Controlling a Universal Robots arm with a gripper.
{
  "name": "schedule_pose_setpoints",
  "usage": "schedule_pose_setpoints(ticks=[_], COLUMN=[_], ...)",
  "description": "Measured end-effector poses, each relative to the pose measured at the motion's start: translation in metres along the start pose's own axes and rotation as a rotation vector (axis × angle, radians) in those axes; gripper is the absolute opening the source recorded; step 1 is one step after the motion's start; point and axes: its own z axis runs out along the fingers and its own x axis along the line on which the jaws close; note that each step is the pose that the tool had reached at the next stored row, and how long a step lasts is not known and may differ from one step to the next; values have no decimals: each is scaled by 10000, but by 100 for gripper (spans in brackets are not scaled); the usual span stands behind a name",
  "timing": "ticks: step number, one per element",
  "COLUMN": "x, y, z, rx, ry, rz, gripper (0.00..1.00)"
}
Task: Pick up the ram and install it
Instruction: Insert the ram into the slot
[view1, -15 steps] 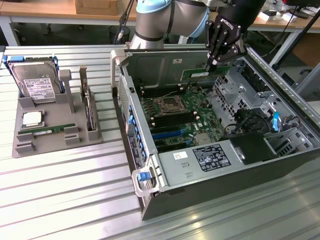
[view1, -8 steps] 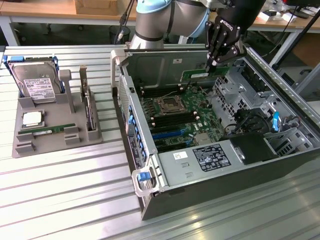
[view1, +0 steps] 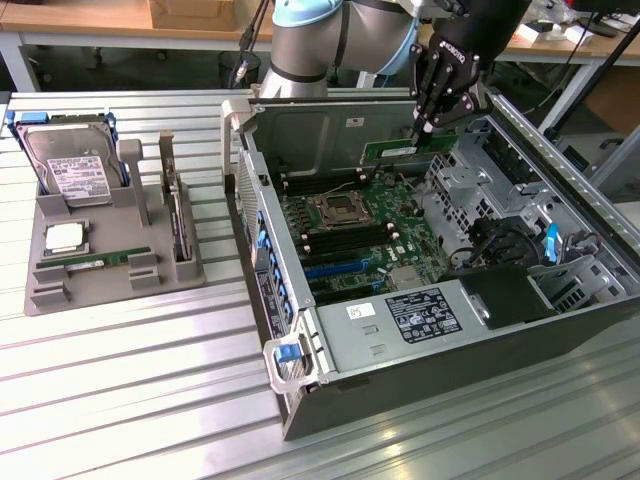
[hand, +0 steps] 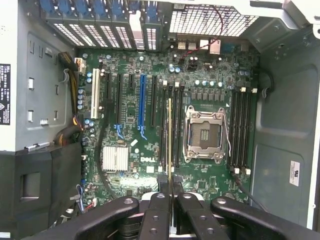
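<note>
my gripper (hand: 170, 186) pinches the ram (hand: 170, 130) between its fingers (hand: 159, 210), so pickup's done, but it hangs above the slots (hand: 178, 130) below them, not yet seated.

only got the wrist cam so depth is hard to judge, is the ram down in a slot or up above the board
Observer: Up above it. In the exterior view the claw holds the ram level, clear of the motherboard, close to the far wall of the case.
Operator: ok, any other stick outside the case
Observer: Yes, a second green stick lies flat in the grey tray, which sits to the exterior view's left of the case.
</note>
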Motion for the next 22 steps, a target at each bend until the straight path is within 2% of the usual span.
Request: schedule_pose_setpoints(ticks=[22], x=[1], y=[-2], z=[72], rx=[0], ry=[-4], rz=[0], gripper=[12])
